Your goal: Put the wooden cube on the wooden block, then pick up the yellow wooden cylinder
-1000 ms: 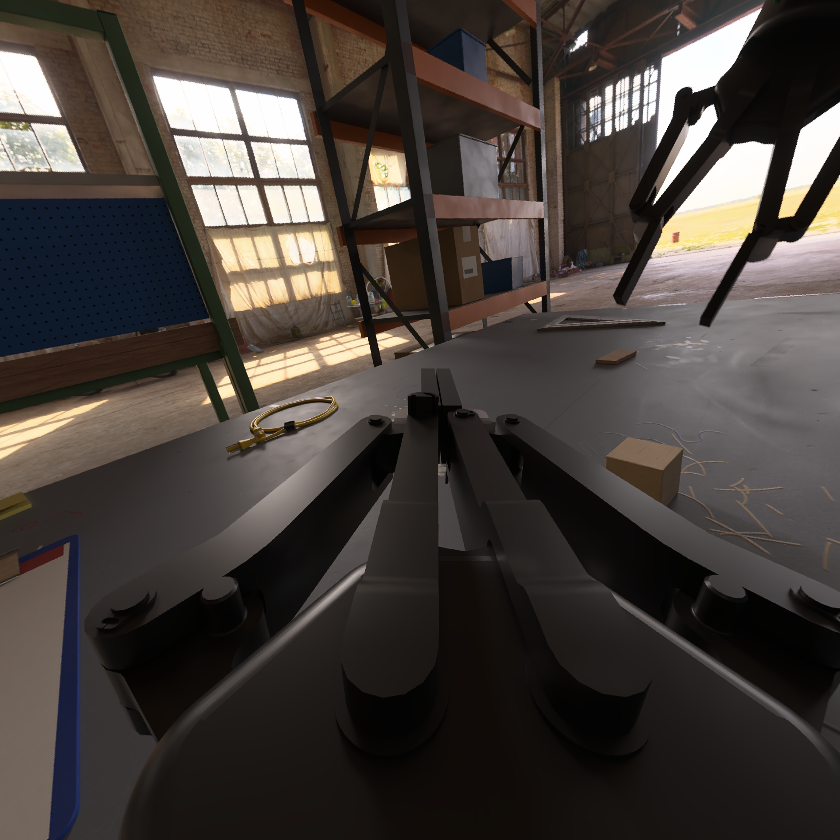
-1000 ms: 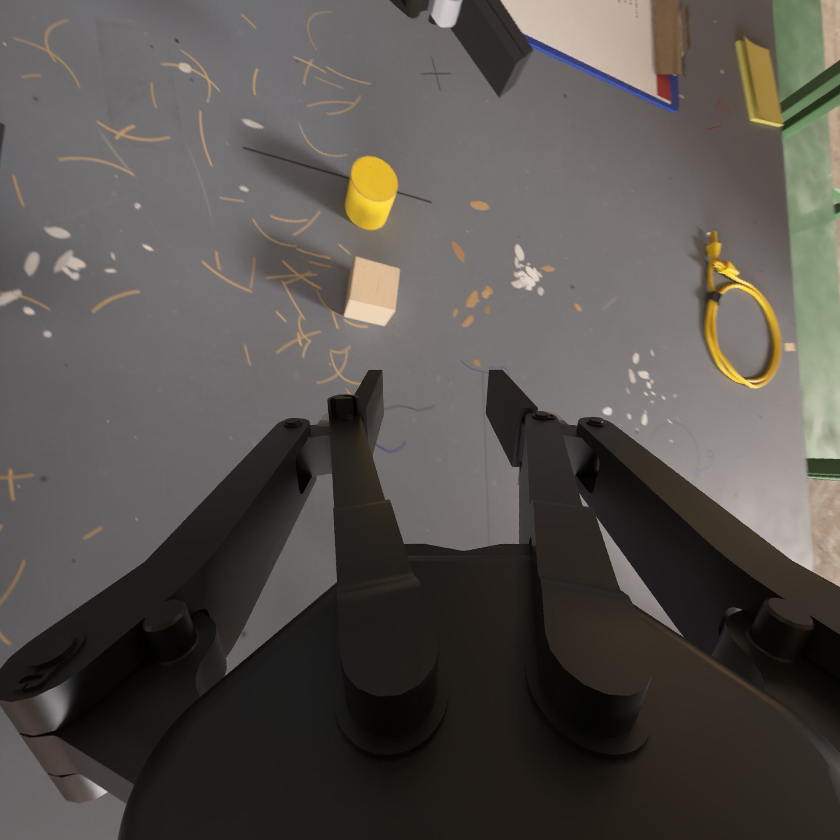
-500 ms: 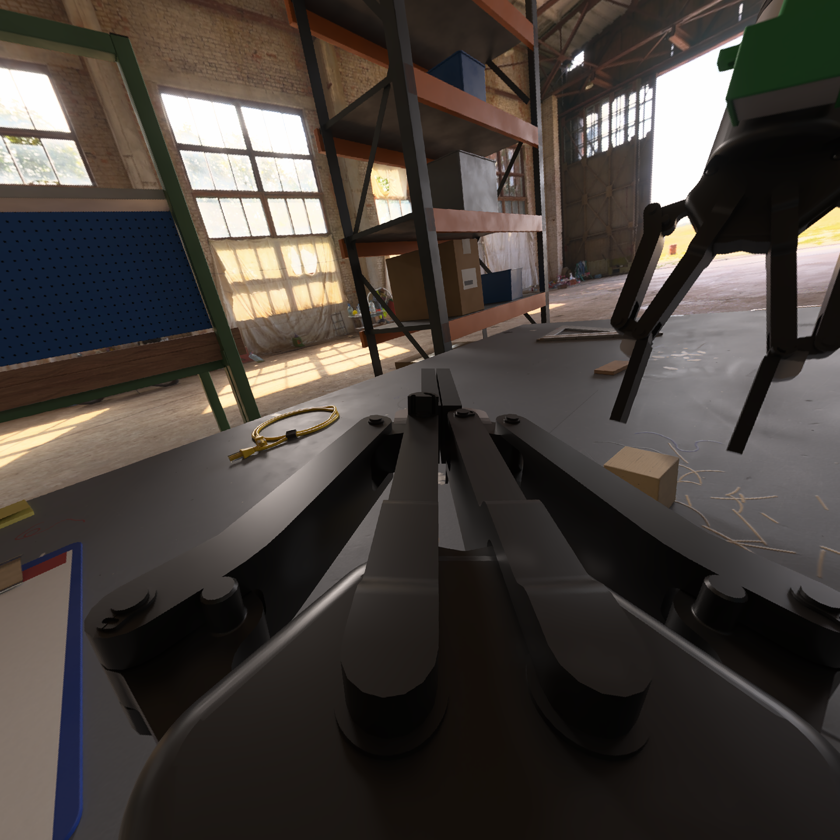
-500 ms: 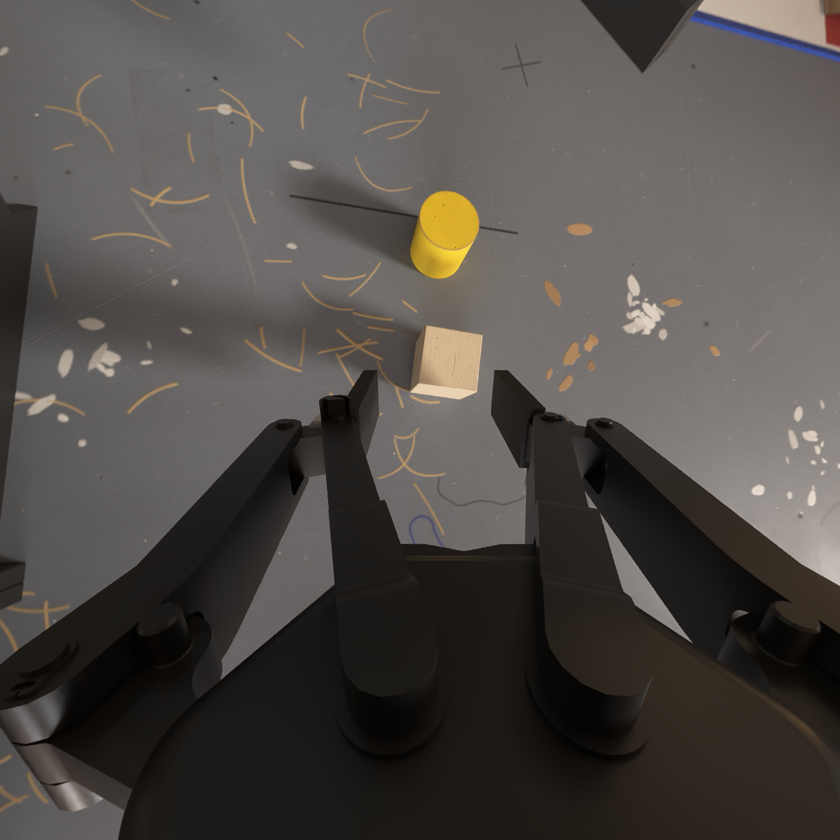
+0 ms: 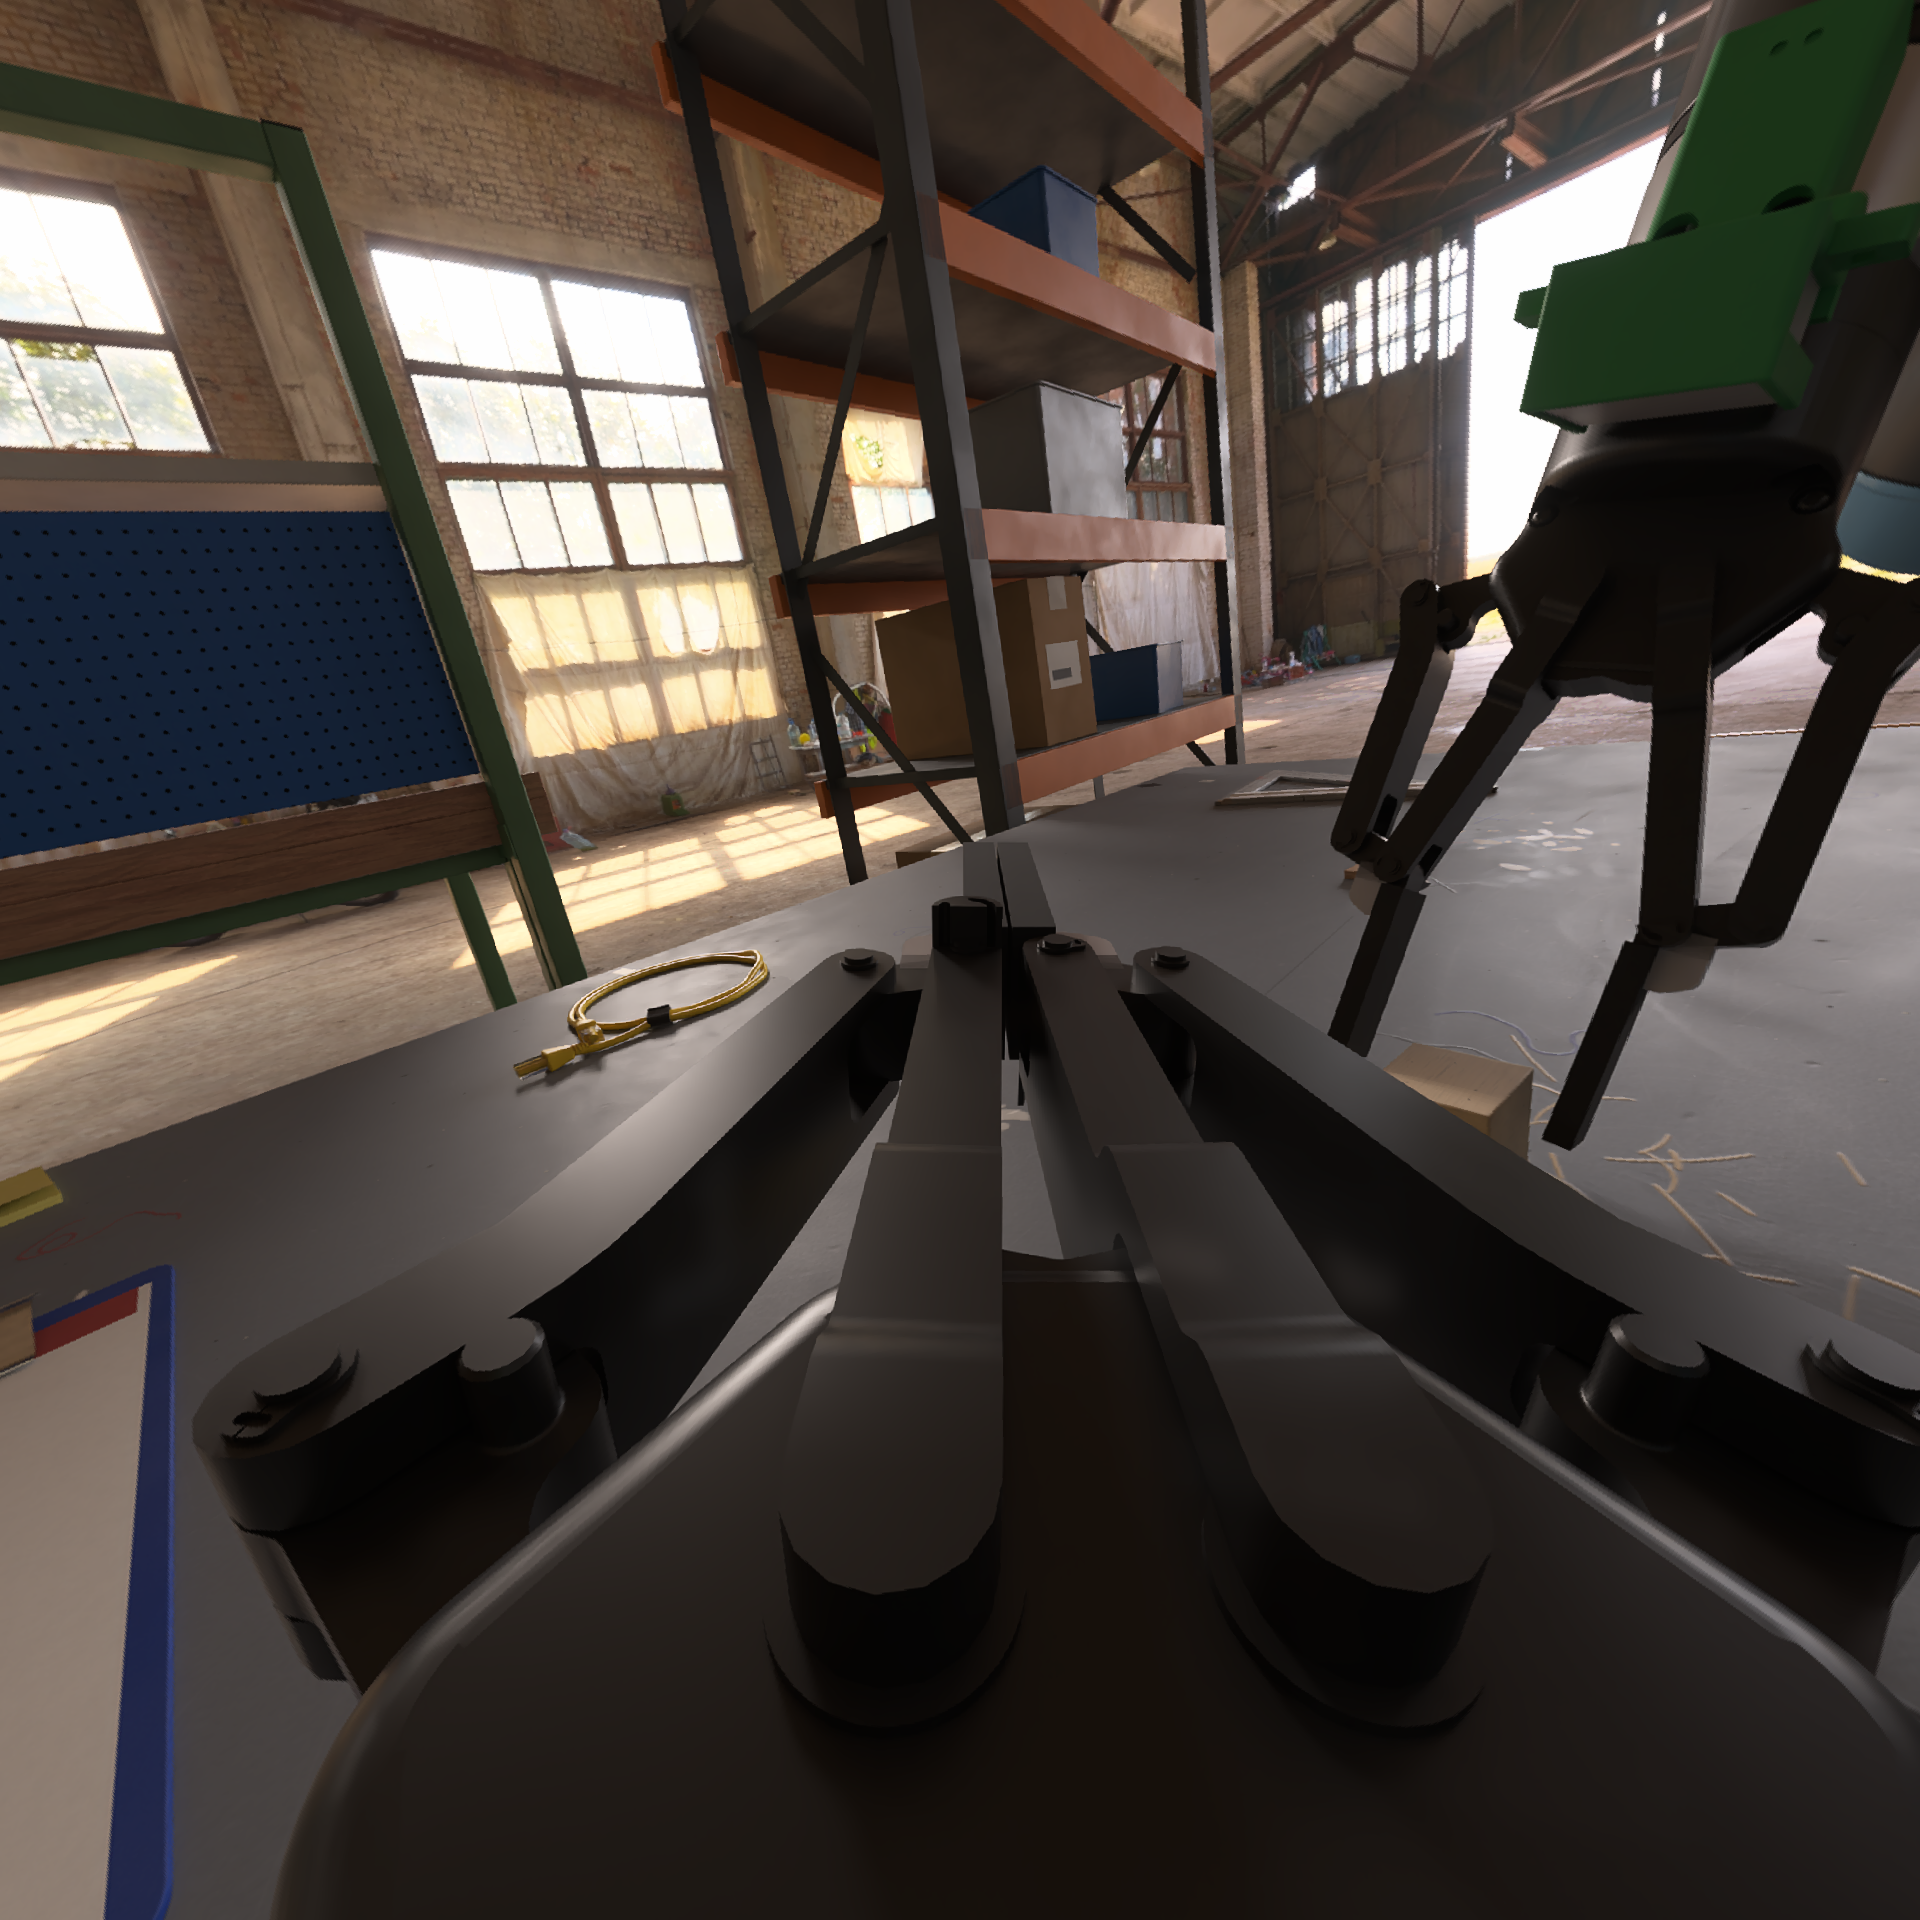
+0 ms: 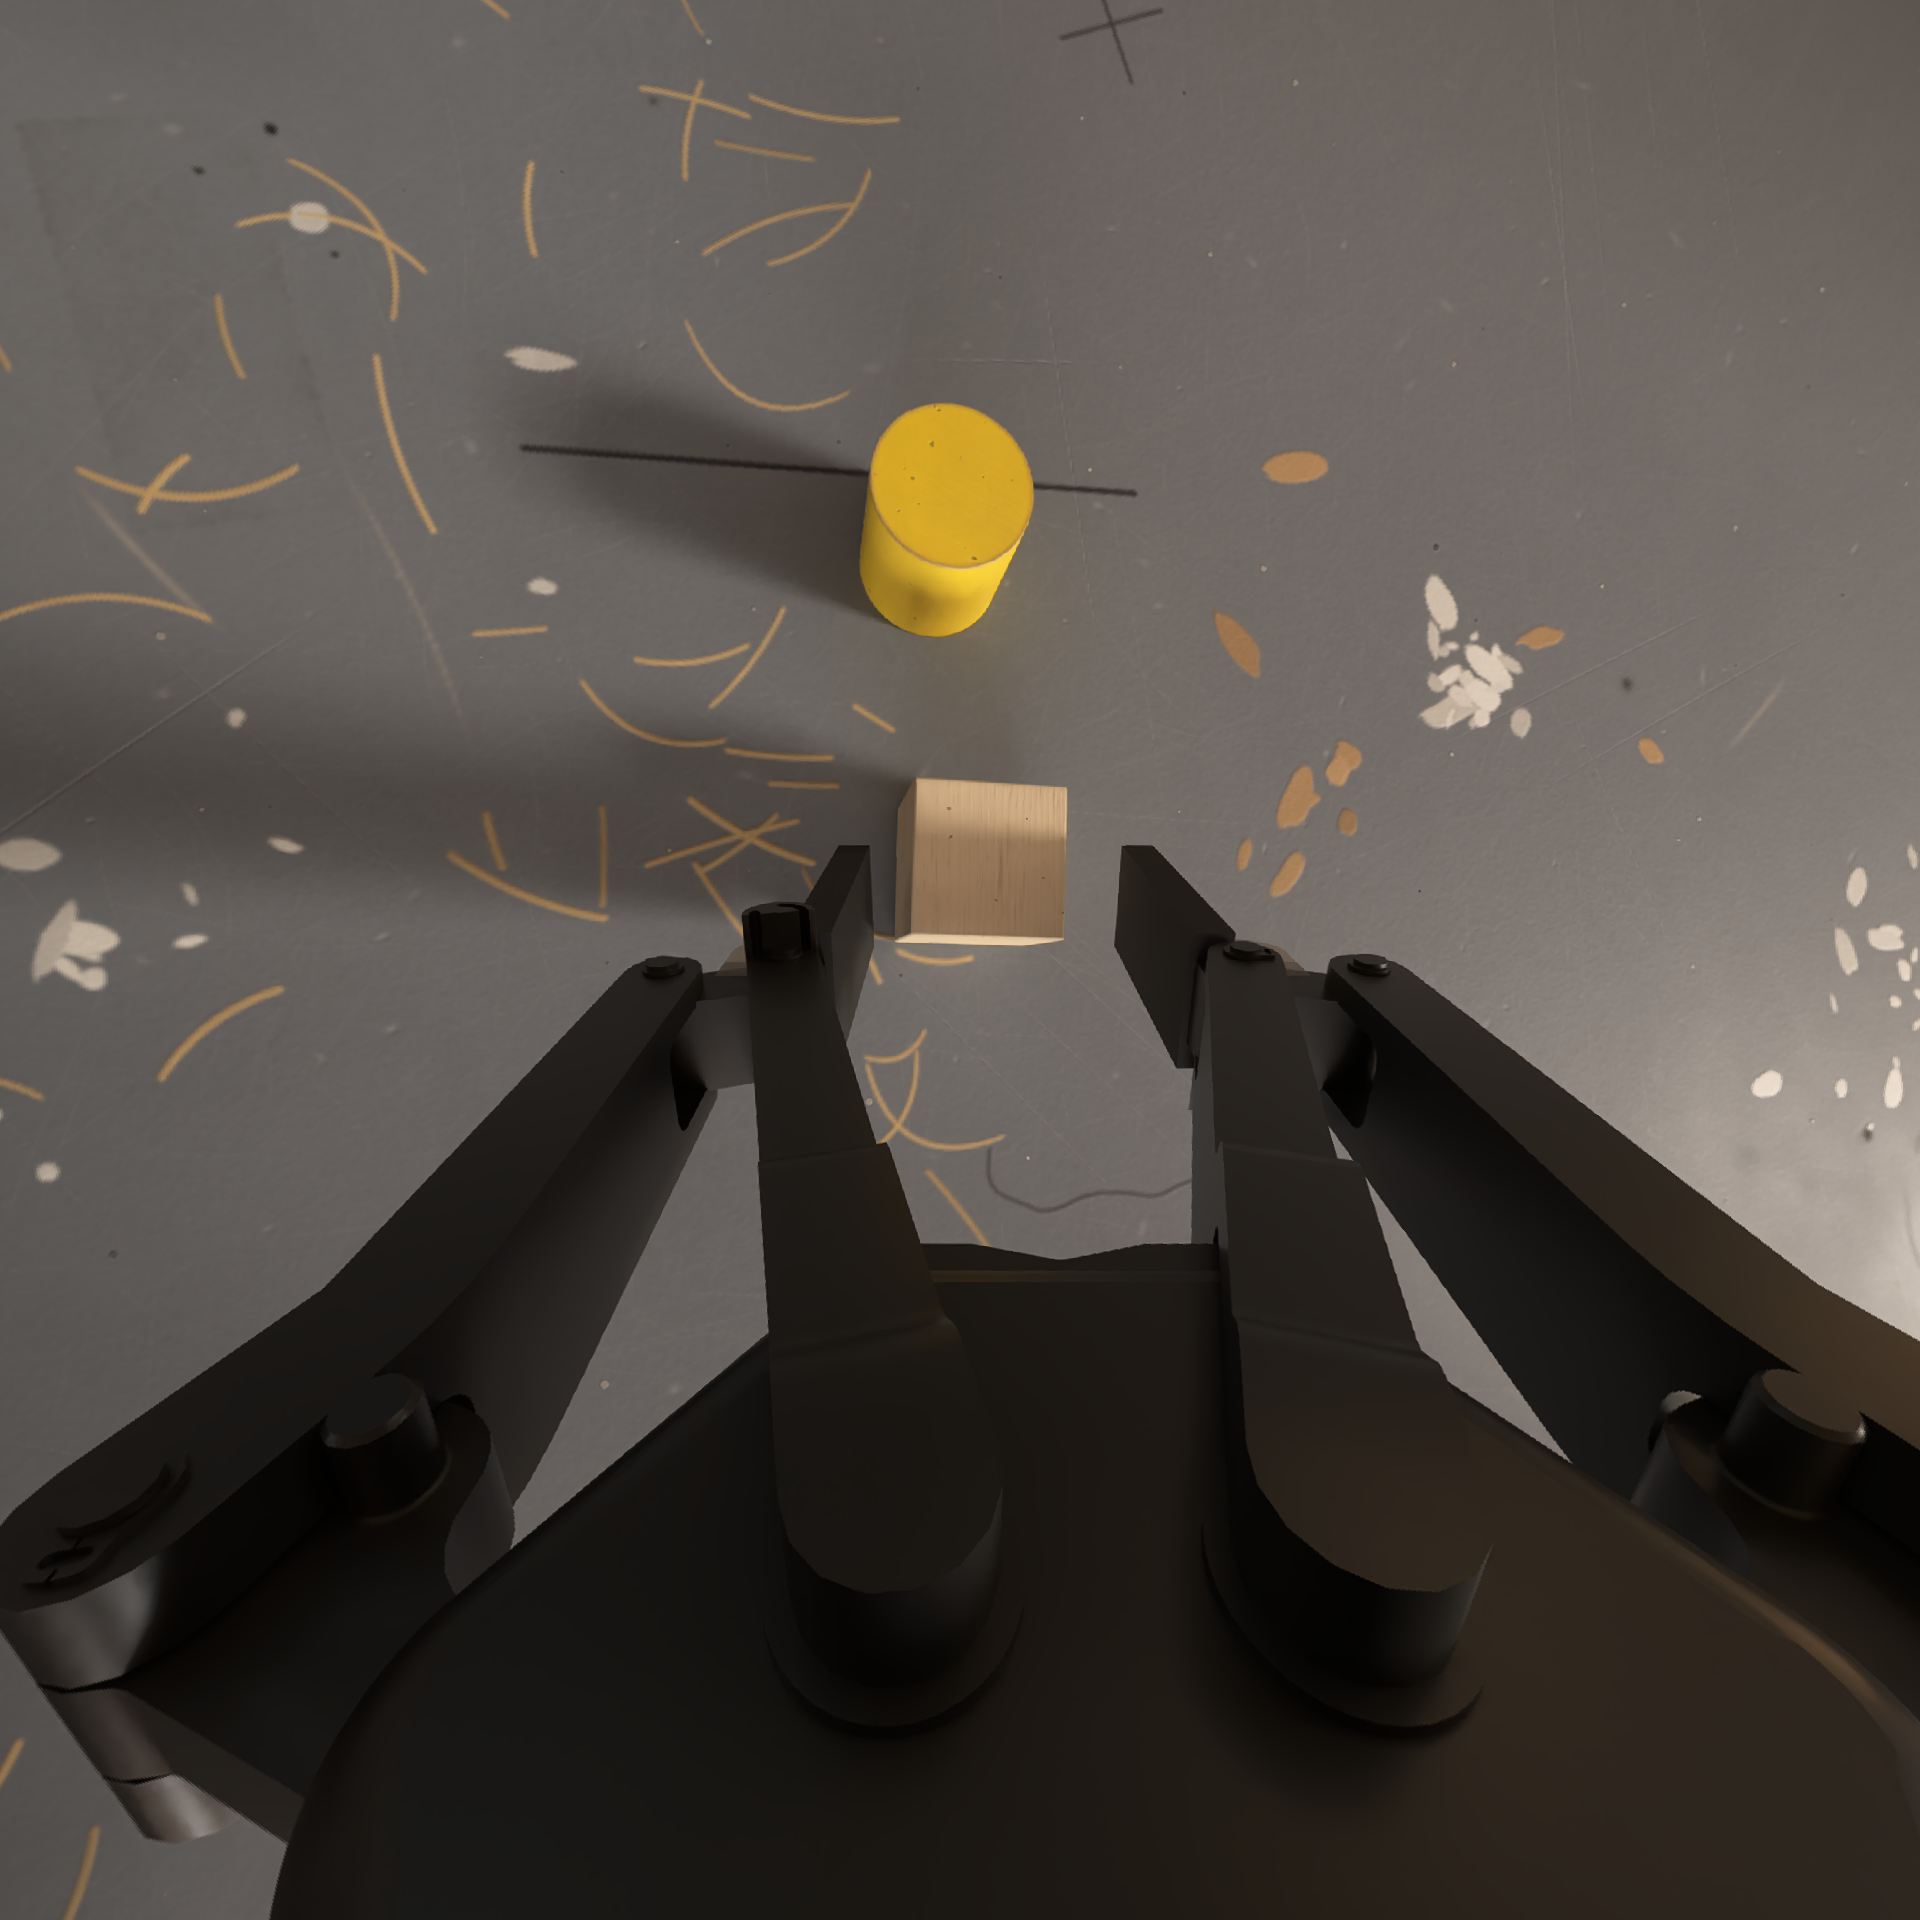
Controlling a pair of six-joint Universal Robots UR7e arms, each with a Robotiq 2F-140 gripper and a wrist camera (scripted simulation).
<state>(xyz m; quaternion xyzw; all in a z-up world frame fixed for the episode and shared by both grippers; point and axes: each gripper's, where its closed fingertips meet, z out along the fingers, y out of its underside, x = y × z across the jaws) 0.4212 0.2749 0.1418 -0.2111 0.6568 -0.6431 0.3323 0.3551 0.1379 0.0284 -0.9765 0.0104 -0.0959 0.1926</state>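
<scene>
The light wooden cube (image 6: 982,862) sits on the dark grey table (image 6: 1455,312). The yellow wooden cylinder (image 6: 945,520) stands upright just beyond it. My right gripper (image 6: 997,891) is open and low over the cube, one fingertip on each side, not touching it. In the left wrist view the cube (image 5: 1481,1091) shows between those fingers. A flat wooden block (image 5: 1351,883) lies farther back, mostly hidden behind a finger. My left gripper (image 5: 997,873) is shut and empty, low over the table.
A coiled yellow cable (image 5: 665,1003) lies at the table's far left edge. A blue-edged clipboard (image 5: 73,1558) is at the near left. A set square (image 5: 1288,795) lies at the back. Wood shavings (image 6: 727,748) litter the surface. Steel shelving (image 5: 987,416) stands beyond the table.
My right gripper has come down and forward toward the cube, so its open fingers now flank it. The left gripper stays shut and has barely moved.
</scene>
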